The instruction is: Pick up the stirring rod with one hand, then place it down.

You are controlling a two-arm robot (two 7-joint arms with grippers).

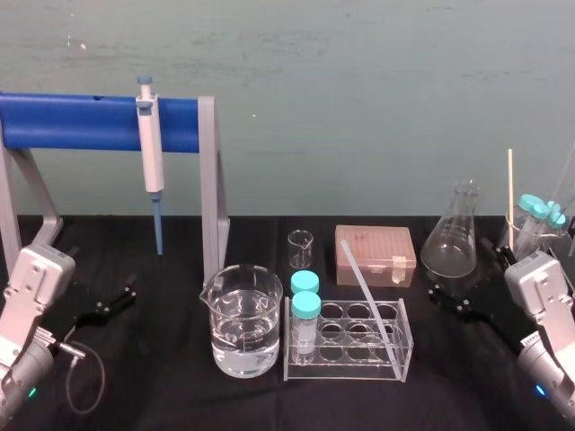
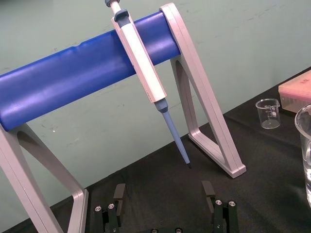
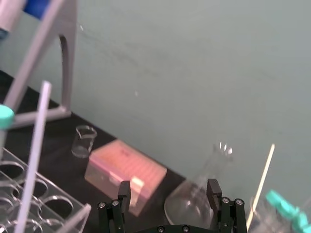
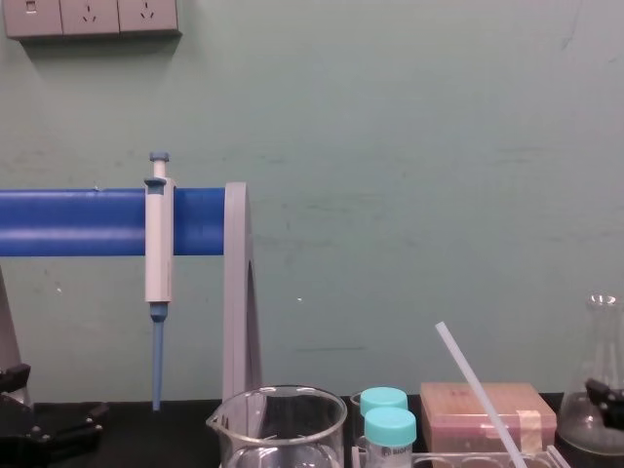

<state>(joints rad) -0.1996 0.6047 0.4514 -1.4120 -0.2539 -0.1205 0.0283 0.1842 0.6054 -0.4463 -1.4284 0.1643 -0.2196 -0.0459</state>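
**A:** Stirring rod [image 1: 367, 292], where is it?

**B:** The stirring rod leans in the clear tube rack [image 1: 350, 372]. Its foot sits in a well at the rack's right end, and its top tilts back and toward my left, standing free above the rim.

**A:** How does it look?

**B:** Long, straight, pencil-thin and milky-translucent. I'd guess it is slick, and it would roll if I set it down flat.

**A:** And your claws?

**B:** My right claw [image 1: 454, 298] is moving low over the black cloth just beside the conical flask [image 1: 452, 238], fingers spread wide and holding nothing. My left claw [image 1: 112, 303] is parked near the blue stand's foot, also wide open and empty.

**A:** So how would you take it?

**B:** With the right claw, since it is nearer. I'd come in above the rack, turn the fingers across the rod's lean and close on the bare upper stretch. Then I'd draw it out along its tilt so the rack isn't dragged. I'd keep clear of the flask and the capped tubes [image 1: 305, 316].
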